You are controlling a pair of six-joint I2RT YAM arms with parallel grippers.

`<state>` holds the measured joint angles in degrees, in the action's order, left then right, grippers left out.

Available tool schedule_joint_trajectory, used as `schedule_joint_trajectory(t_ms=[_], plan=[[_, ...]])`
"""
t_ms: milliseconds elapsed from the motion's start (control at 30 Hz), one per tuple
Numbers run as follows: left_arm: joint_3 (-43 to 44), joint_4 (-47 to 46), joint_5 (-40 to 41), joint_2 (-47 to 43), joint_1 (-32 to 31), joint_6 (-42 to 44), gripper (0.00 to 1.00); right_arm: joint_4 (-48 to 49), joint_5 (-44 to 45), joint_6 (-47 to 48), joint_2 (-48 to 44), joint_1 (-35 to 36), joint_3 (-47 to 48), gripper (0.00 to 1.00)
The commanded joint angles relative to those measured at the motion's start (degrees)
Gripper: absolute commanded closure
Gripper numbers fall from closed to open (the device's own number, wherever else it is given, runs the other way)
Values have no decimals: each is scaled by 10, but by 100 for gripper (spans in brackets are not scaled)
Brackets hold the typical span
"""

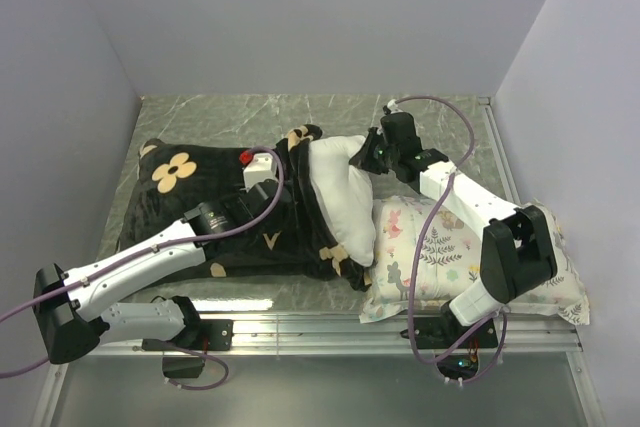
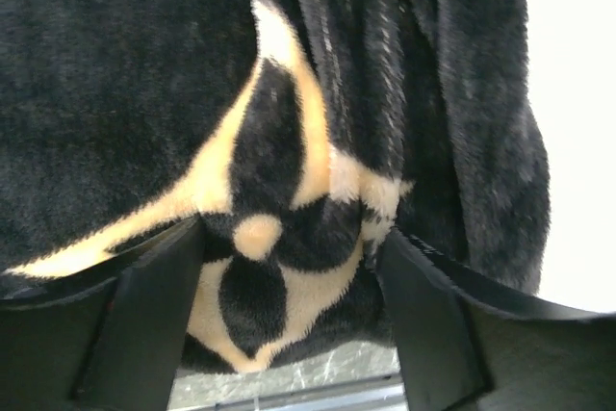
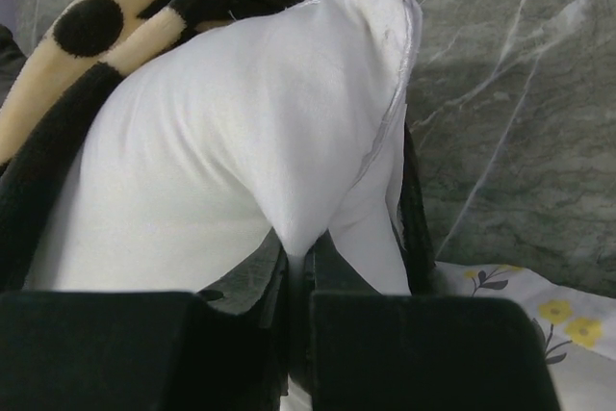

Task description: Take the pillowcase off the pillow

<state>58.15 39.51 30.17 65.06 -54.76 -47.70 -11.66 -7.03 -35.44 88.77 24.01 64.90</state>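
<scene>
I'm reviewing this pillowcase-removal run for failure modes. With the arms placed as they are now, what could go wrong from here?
1. The right gripper pinches only a thin fold at the corner of the pillow; a hard pull may slip it free.
2. The left gripper is open over the pillowcase, which is bunched at the opening. If it does not clamp, the case may drag along with the pillow.
3. The printed pillow lies against the white pillow, under the right arm, and could be shoved.

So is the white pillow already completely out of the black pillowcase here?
No, only one end of the pillow pokes out; the pillowcase still covers the rest.
</scene>
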Motion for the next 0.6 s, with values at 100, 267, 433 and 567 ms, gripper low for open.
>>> schedule_joint_trajectory(t_ms=[100,267,433,567], plan=[[-14,8,45,-3,-3,-45,43,1,-30,33,-31,-5,32,59],[-19,3,48,-11,-3,-45,84,-25,-42,63,-105,-3,2,24],[-33,-12,40,-6,-3,-49,100,-41,-32,74,-202,-5,-57,12],[-42,-25,34,-12,-3,-49,100,-36,-70,72,-298,13,-157,10]])
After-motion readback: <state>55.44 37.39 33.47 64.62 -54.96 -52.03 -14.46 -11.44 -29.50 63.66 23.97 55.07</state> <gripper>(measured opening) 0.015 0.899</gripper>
